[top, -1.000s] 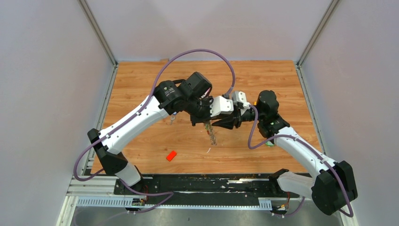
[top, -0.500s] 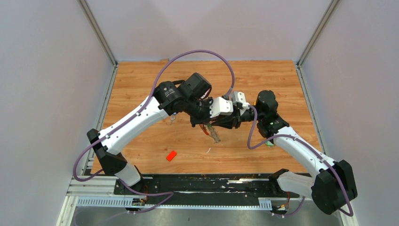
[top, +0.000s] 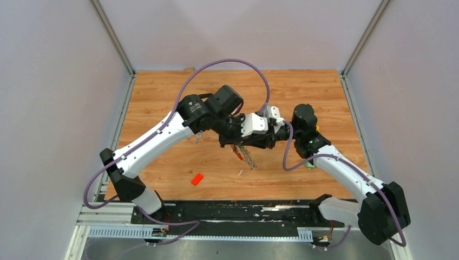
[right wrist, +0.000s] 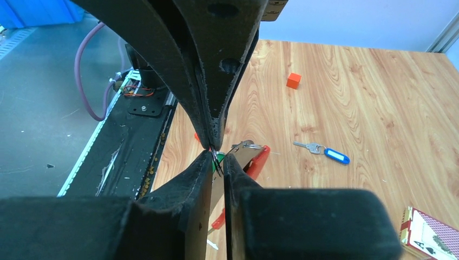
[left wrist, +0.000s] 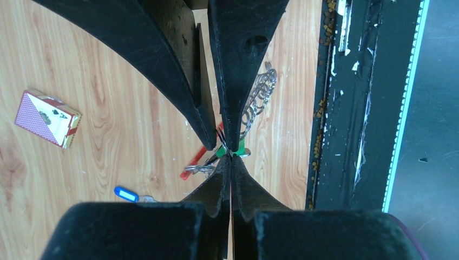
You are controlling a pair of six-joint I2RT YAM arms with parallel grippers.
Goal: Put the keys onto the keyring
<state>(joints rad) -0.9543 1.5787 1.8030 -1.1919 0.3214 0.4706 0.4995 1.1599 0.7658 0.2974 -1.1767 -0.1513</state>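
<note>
- Wood-grain tabletop (top: pixel 162 92) between pale grey walls fills the top view, and both arms reach to its middle, pincers tip to tip.
- From the bottom of its wrist view the left gripper (left wrist: pixel 230 157) is pressed fully together on a thin wire loop of the keyring (top: pixel 248 156). The keyring is a bunch with a red curved strap and a dark jagged strip, and it hangs just below the meeting point.
- At centre frame of its own view the right gripper (right wrist: pixel 216 154) shows only a narrow slit between its jaws. Whether it pinches anything I cannot tell.
- Right at the fingertips sits the green-tagged key (left wrist: pixel 238 147), small and silver with an oblong plastic tag. The similar blue-tagged key (right wrist: pixel 336 156) lies loose on the wood, left of centre.
- Step in hand, as I judge it: working the green-tagged key onto the ring. The next move calls for a steady hold on the wire and a fine slide of the key's hole along it.
</note>
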